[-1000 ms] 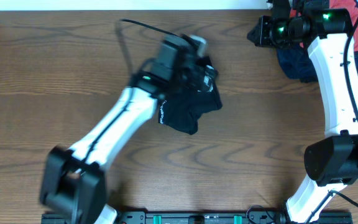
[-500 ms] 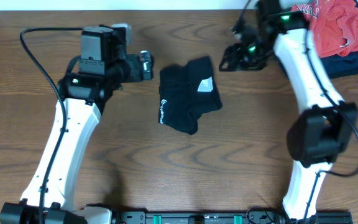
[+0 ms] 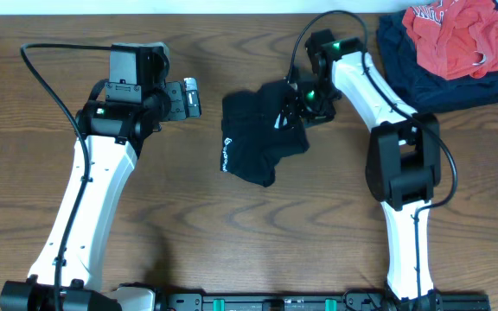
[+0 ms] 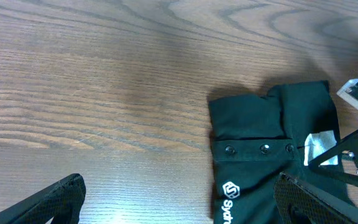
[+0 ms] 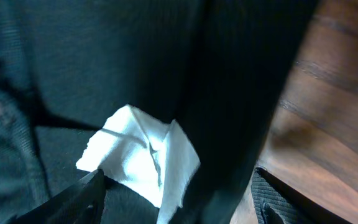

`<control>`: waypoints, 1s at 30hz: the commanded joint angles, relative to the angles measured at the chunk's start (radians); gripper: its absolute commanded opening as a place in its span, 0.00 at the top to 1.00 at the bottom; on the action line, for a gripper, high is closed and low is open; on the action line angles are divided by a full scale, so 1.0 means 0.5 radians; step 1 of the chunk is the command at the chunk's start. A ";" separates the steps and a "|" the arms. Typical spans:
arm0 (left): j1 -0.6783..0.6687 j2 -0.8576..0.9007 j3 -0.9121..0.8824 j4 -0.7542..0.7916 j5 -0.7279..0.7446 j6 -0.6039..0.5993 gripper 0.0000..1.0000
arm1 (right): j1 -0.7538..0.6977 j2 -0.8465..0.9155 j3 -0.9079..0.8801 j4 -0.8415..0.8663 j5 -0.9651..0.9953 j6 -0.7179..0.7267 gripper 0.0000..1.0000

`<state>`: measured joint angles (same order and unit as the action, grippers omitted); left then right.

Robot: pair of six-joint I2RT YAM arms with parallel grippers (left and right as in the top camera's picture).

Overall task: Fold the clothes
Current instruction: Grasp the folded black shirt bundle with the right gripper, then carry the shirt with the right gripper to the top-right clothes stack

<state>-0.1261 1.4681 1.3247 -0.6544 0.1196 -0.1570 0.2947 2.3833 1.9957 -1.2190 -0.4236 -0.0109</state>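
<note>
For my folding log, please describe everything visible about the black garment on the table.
The black garment is thin, soft cloth, lying crumpled and partly folded on the wooden table. It shows a white logo, a row of snaps and a white label. The right gripper, jaws open, is over the label; contact is unclear.

Robotics lab bench; wood-grain table (image 3: 318,225); two white cabled arms (image 3: 89,199) on a base rail (image 3: 275,303)
</note>
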 commanded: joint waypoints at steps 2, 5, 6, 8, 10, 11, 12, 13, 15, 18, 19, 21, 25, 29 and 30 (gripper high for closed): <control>0.003 0.008 0.018 -0.010 -0.056 0.050 0.02 | 0.015 0.024 -0.005 0.030 0.018 0.005 0.25; 0.003 0.008 0.018 -0.009 -0.056 0.051 0.02 | 0.024 0.035 -0.006 0.062 0.016 0.006 0.24; 0.003 0.008 0.018 -0.009 -0.062 0.056 0.02 | 0.028 0.039 -0.006 0.067 0.016 0.006 0.23; 0.003 0.014 0.018 -0.010 -0.094 0.057 0.02 | 0.039 0.060 -0.006 0.070 0.009 0.005 0.23; 0.004 0.027 0.018 -0.010 -0.156 0.057 0.02 | 0.053 0.086 -0.007 0.066 0.000 0.006 0.22; 0.004 0.031 0.018 -0.012 -0.179 0.057 0.02 | 0.059 0.102 -0.007 0.061 -0.001 0.006 0.23; 0.006 0.034 0.018 -0.015 -0.198 0.057 0.02 | 0.063 0.108 -0.007 0.057 -0.008 0.007 0.25; 0.007 0.037 0.018 -0.021 -0.217 0.057 0.02 | 0.066 0.116 -0.007 0.057 -0.016 0.012 0.29; 0.008 0.043 0.018 -0.024 -0.228 0.058 0.02 | 0.069 0.116 -0.007 0.061 -0.050 0.014 0.42; 0.008 0.051 0.018 -0.022 -0.228 0.058 0.02 | 0.067 0.116 -0.007 0.076 -0.145 0.014 0.77; 0.009 0.053 0.018 -0.022 -0.228 0.057 0.02 | 0.067 0.115 -0.007 0.079 -0.160 0.014 0.85; 0.011 0.053 0.018 -0.023 -0.228 0.058 0.02 | 0.066 0.115 -0.007 0.089 -0.177 0.014 0.99; 0.011 0.053 0.018 -0.022 -0.228 0.057 0.02 | 0.042 0.114 0.000 0.153 -0.322 0.011 0.99; 0.015 0.053 0.018 -0.022 -0.228 0.057 0.02 | -0.021 0.092 0.065 0.178 -0.555 -0.012 0.99; 0.016 0.053 0.018 -0.023 -0.228 0.057 0.02 | -0.041 0.076 0.094 0.174 -0.596 -0.012 0.99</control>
<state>-0.1253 1.4841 1.3243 -0.6628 0.0189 -0.1345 0.3058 2.4283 1.9965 -1.1358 -0.5888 -0.0055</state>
